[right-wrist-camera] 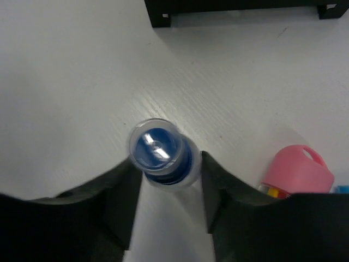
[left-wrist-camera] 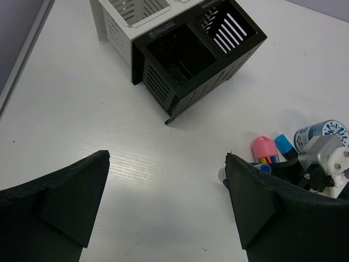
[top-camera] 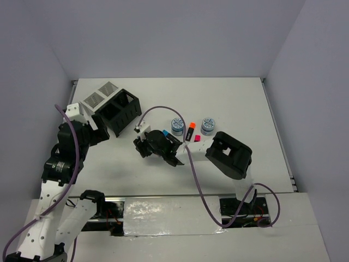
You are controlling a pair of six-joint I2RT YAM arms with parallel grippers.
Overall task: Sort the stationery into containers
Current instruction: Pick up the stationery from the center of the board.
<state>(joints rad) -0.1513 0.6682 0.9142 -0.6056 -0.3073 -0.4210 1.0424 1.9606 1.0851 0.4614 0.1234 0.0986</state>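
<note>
Top: your right arm (top-camera: pixel 229 155) reaches left across table (top-camera: pixel 234 103) toward black organiser (top-camera: pixel 120 112); left arm (top-camera: pixel 68 139) bent beside it.
Left wrist: your left gripper (left-wrist-camera: pixel 167 158) spread wide, empty; tin (left-wrist-camera: pixel 322 132) print unreadable.
Right wrist: your right gripper (right-wrist-camera: pixel 167 161) pinches blue-capped bottle (right-wrist-camera: pixel 161 150), upright on table.

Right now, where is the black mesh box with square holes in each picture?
Top view: black mesh desk organiser, upper left, beside grey cups.
Left wrist: top middle.
Right wrist: its bottom edge, along the top.
Shared landmark: right gripper, clasping blue-capped clear bottle.
</note>
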